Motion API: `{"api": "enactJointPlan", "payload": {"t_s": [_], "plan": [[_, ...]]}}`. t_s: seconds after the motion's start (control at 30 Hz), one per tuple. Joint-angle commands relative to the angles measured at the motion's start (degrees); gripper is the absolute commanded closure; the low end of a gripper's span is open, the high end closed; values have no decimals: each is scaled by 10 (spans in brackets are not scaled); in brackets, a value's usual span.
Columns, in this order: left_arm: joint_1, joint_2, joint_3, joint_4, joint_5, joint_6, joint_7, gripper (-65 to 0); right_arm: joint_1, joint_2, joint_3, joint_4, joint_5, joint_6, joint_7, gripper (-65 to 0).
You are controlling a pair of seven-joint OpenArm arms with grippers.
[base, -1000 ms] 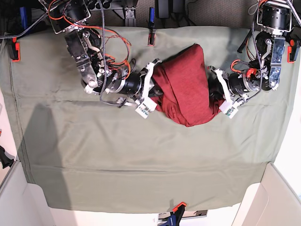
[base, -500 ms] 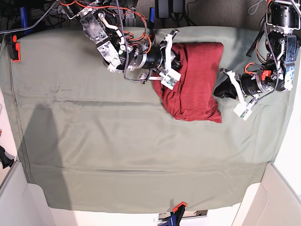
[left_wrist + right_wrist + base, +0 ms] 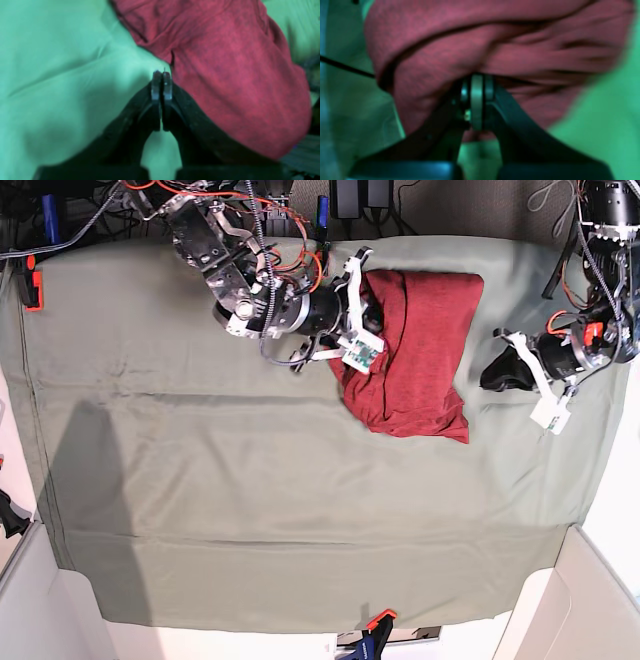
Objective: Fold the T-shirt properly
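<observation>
The dark red T-shirt point(image 3: 425, 350) lies folded into a narrow bundle at the back of the sage-green table cloth point(image 3: 250, 480). My right gripper point(image 3: 371, 313) is at the shirt's left edge. In the right wrist view its jaws point(image 3: 477, 80) are shut, with the shirt point(image 3: 470, 37) bunched over the tips. My left gripper point(image 3: 490, 377) is to the right of the shirt and apart from it. In the left wrist view it point(image 3: 162, 75) is shut and empty, over the cloth beside the shirt's edge point(image 3: 237, 75).
Clamps pin the cloth: a red one at the back left point(image 3: 33, 285), a dark one at the back middle point(image 3: 322, 215) and an orange one at the front edge point(image 3: 380, 620). White walls stand at both front corners point(image 3: 600, 600). Loose cables hang around the right arm point(image 3: 250, 240).
My left gripper has drawn away to the right, off the shirt. My right gripper stays at the shirt's left edge, barely moved. The shirt has settled flatter against the back of the cloth.
</observation>
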Motion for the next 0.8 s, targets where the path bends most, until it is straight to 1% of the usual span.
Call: {"api": "enactJointPlan", "payload": {"t_s": [0.0, 0.03, 0.13, 0.2, 0.33, 0.43, 0.6, 0.7, 0.77], "plan": [[8, -12, -20, 23, -15, -3, -4, 0, 9, 3, 6, 30, 9, -6, 13, 0], [24, -12, -35, 40, -17, -3, -1, 0, 9, 10, 12, 46, 9, -13, 8, 0], [83, -12, -80, 95, -18, -3, 1, 0, 7, 24, 42, 71, 10, -13, -14, 0], [127, -12, -109, 130, -23, -3, 1, 0, -3, 29, 70, 81, 10, -13, -19, 0], [219, -11, -159, 191, -30, -3, 3, 0, -41, 50, 124, 103, 49, -13, -28, 0], [290, -6, -194, 233, -30, -3, 3, 0, -86, 78, 156, 134, 73, -13, -38, 0], [400, 24, -255, 291, -34, -3, 5, 0, -184, 126, 201, 200, 80, -13, -40, 0], [454, 43, -287, 311, -45, -3, 6, 0, -248, 149, 226, 247, 84, -13, -40, 0], [484, 54, -296, 314, -43, -3, 6, 0, -290, 162, 243, 276, 96, -13, -41, 0]]}}
